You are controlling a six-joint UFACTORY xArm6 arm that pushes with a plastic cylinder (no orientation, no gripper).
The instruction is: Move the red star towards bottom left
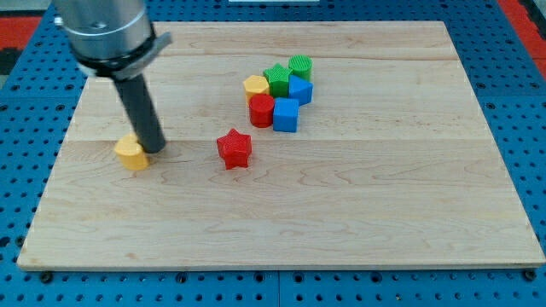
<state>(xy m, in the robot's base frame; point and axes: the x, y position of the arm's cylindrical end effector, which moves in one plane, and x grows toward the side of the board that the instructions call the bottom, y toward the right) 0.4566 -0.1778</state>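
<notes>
Wooden board (341,213); red star (234,148) right of my tip (155,150)

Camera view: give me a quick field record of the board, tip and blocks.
board: wooden board on blue pegboard
my tip: at the view's left, touching or just beside the yellow block, on its right
red star: alone near the middle, to the right of my tip, apart from it
cluster: upper middle, packed close together
cluster members: yellow hexagon, green star, green cylinder, red cylinder, blue triangle, blue cube
</notes>
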